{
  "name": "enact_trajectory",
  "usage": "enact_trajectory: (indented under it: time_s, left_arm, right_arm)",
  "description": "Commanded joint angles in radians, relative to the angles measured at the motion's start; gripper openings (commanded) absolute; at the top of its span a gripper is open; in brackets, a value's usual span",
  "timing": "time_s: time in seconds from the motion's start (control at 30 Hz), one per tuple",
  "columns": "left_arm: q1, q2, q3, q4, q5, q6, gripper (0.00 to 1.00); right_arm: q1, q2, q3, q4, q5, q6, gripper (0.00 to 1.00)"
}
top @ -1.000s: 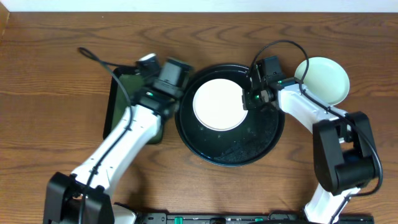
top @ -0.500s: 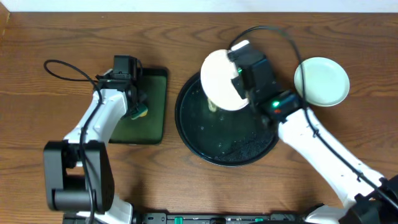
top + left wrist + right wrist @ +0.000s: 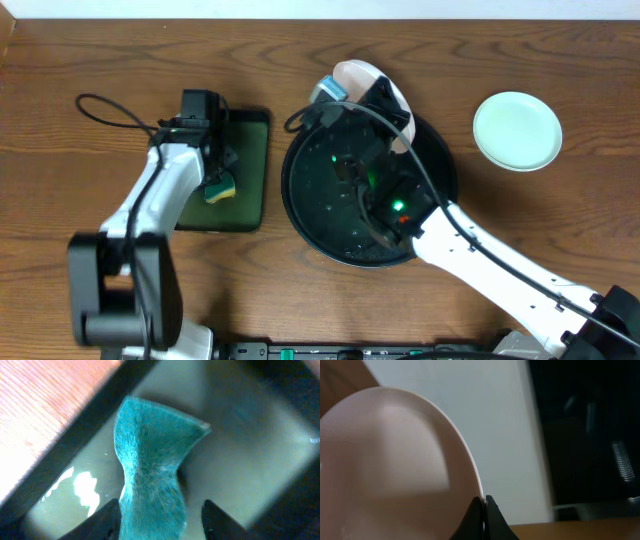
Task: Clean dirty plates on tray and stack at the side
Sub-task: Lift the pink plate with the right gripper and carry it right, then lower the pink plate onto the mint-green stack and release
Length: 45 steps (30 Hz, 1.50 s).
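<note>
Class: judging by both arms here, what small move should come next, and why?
Probably the left gripper should set its sponge down in the small tray, away from the white plate. The right gripper holds that plate tilted up over the far edge of the tray, while the sponge is over the small tray, apart from the plate.

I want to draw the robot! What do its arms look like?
Both arms are white tubes with chunky black joints. The left arm has a thin black cable looping off it. The right arm shows a tiny green light. The fingers are black.
</note>
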Motion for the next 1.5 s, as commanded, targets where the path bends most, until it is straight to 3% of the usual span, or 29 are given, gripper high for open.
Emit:
enact_trajectory:
  time_s: [0.0, 0.07, 0.13, 0.2, 0.27, 0.3, 0.4, 0.47, 0.6, 0.77, 0.87, 1.07, 1.47]
  left_arm:
    - [0.002, -0.132, 0.008, -0.015, -0.005, 0.015, 0.57]
    - [0.002, -0.188, 0.008, -0.026, -0.005, 0.015, 0.58]
    - [0.002, -0.243, 0.008, -0.037, -0.005, 0.015, 0.62]
    - [0.002, -0.269, 0.008, -0.045, -0.005, 0.015, 0.65]
    - [0.002, -0.28, 0.008, -0.053, -0.005, 0.015, 0.7]
    - [0.002, -0.28, 0.008, -0.057, -0.005, 0.014, 0.71]
    - [0.002, -0.278, 0.008, -0.08, -0.005, 0.014, 0.74]
    - [0.002, -0.278, 0.008, -0.083, -0.005, 0.014, 0.76]
    - [0.002, -0.278, 0.008, -0.083, -0.005, 0.014, 0.77]
    - [0.002, -0.278, 0.008, -0.101, -0.005, 0.014, 0.77]
    - [0.002, -0.278, 0.008, -0.105, -0.005, 0.014, 0.77]
    - [0.002, -0.278, 0.008, -0.106, -0.005, 0.014, 0.77]
    - [0.002, -0.278, 0.008, -0.108, -0.005, 0.014, 0.78]
  right_arm:
    - [0.044, -0.014, 0.016, 0.11, 0.113, -0.333, 0.01]
    - [0.058, -0.014, 0.016, 0.196, 0.121, -0.373, 0.01]
    - [0.059, -0.014, 0.016, 0.161, 0.105, -0.287, 0.01]
    - [0.038, -0.014, 0.016, -0.07, -0.005, -0.11, 0.01]
    - [-0.004, -0.008, 0.016, -0.349, -0.263, 0.048, 0.01]
    - [-0.032, 0.002, 0.016, -0.412, -0.361, 0.109, 0.01]
    - [-0.138, 0.018, 0.016, -0.378, -0.3, 0.424, 0.01]
    - [-0.22, 0.007, 0.016, -0.349, -0.305, 0.539, 0.01]
    - [-0.409, -0.023, 0.016, -0.362, -0.587, 0.71, 0.01]
    - [-0.744, -0.021, 0.016, -0.435, -1.046, 0.958, 0.01]
    - [-0.93, 0.007, 0.016, -0.465, -1.183, 1.041, 0.01]
    - [-1.164, 0.084, 0.016, -0.493, -1.225, 1.121, 0.01]
    - [-1.241, 0.245, 0.016, -0.419, -1.108, 1.132, 0.01]
